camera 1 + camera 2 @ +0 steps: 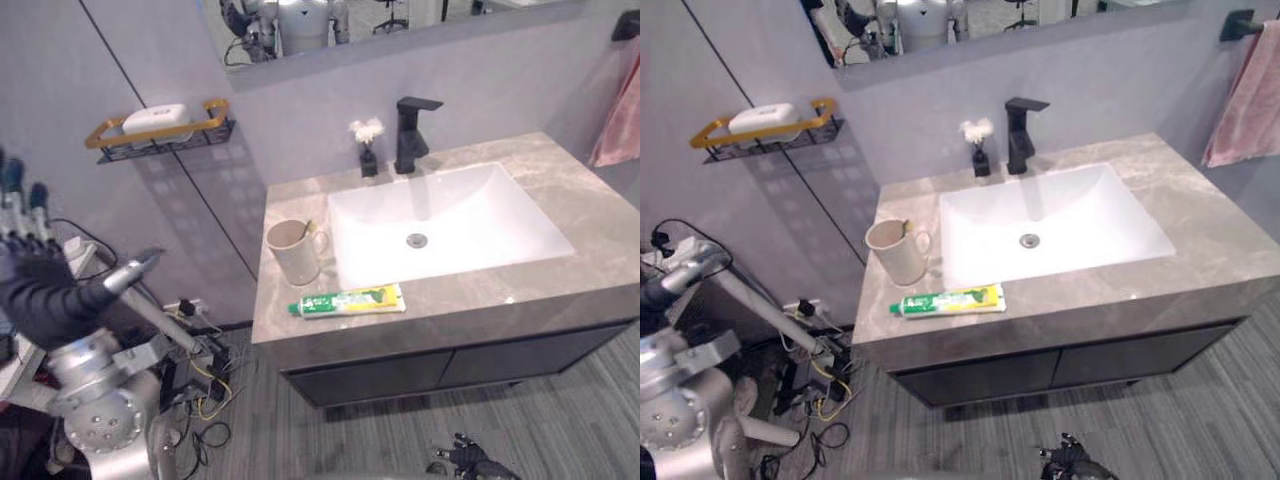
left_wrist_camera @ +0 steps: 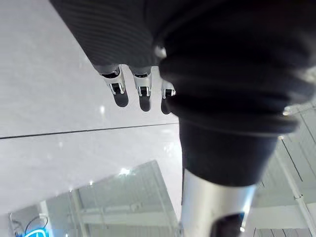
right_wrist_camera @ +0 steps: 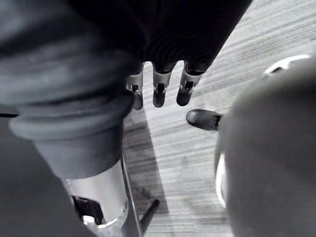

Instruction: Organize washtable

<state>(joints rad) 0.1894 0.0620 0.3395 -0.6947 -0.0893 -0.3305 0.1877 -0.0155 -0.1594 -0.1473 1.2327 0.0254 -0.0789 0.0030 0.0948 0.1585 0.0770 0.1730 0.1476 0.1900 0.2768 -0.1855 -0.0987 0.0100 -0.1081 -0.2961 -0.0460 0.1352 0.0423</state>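
A grey stone washtable point(image 1: 560, 180) holds a white sink point(image 1: 470, 225) with a black faucet point(image 1: 412, 135) behind it. Left of the sink stands a beige cup point(image 1: 295, 252) with a toothbrush in it. A green and yellow toothpaste tube point(image 1: 350, 300) lies flat near the front edge. By the faucet is a small dark bottle with white flowers point(image 1: 368, 148). My left hand point(image 1: 35, 285) is raised far left of the table, fingers point(image 2: 143, 89) straight and holding nothing. My right hand point(image 3: 159, 84) hangs over the wooden floor, fingers straight and bare.
A wall shelf with a yellow rail point(image 1: 160, 128) carries a white soap point(image 1: 157, 120), left of the table. A pink towel point(image 1: 620, 120) hangs at the right. A mirror point(image 1: 400, 15) is above the faucet. Loose wires point(image 1: 205, 375) lie on the floor below the shelf.
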